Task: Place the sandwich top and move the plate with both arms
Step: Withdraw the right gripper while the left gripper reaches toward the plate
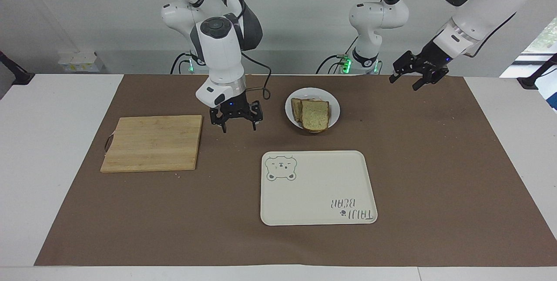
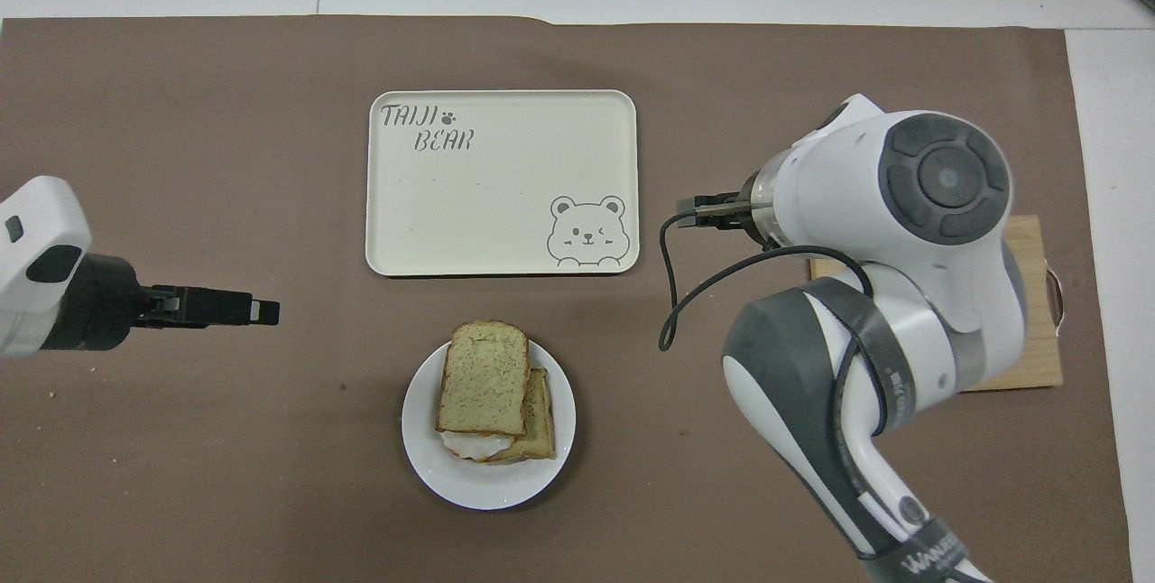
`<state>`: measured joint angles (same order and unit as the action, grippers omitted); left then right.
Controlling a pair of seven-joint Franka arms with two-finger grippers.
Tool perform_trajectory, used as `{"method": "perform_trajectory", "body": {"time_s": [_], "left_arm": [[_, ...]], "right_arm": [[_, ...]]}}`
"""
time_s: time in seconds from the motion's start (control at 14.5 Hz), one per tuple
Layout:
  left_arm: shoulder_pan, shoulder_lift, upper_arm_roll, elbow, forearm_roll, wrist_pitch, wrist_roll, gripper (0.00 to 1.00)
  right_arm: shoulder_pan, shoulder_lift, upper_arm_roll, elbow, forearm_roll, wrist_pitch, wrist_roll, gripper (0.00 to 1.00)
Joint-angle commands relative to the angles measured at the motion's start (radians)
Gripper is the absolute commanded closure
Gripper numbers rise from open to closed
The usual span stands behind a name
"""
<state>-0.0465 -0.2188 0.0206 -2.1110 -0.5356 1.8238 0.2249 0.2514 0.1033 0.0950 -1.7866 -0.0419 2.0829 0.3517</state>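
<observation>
The sandwich top (image 1: 315,115) (image 2: 485,375), a pale speckled slice with a brown crust, lies on a lower slice and egg on the small white plate (image 1: 334,108) (image 2: 433,473). It sits askew, so the lower slice and some egg white show at its edges. My right gripper (image 1: 238,128) hangs open and empty high above the mat, between the plate and the cutting board. In the overhead view it shows past its own wrist. My left gripper (image 1: 406,81) (image 2: 263,311) is open and empty, in the air over the mat toward the left arm's end.
A cream bear tray (image 1: 317,187) (image 2: 501,181) lies farther from the robots than the plate. A wooden cutting board (image 1: 152,142) (image 2: 1029,366) lies toward the right arm's end of the brown mat. Crumbs are scattered on the mat.
</observation>
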Motion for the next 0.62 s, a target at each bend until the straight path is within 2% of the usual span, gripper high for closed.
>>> {"method": "perform_trajectory", "body": {"time_s": [0.0, 0.35, 0.55], "left_arm": [[-0.006, -0.047, 0.005, -0.142, -0.102, 0.092, 0.094, 0.04], [-0.007, -0.028, 0.004, -0.322, -0.306, 0.212, 0.308, 0.12], [-0.059, 0.012, 0.004, -0.424, -0.447, 0.327, 0.474, 0.14]], "right_arm": [[-0.056, -0.063, 0.012, -0.004, -0.021, -0.035, -0.013, 0.00], [-0.123, -0.134, 0.011, -0.002, -0.019, -0.101, -0.013, 0.00], [-0.130, -0.163, 0.005, -0.002, -0.018, -0.159, -0.013, 0.00]]}}
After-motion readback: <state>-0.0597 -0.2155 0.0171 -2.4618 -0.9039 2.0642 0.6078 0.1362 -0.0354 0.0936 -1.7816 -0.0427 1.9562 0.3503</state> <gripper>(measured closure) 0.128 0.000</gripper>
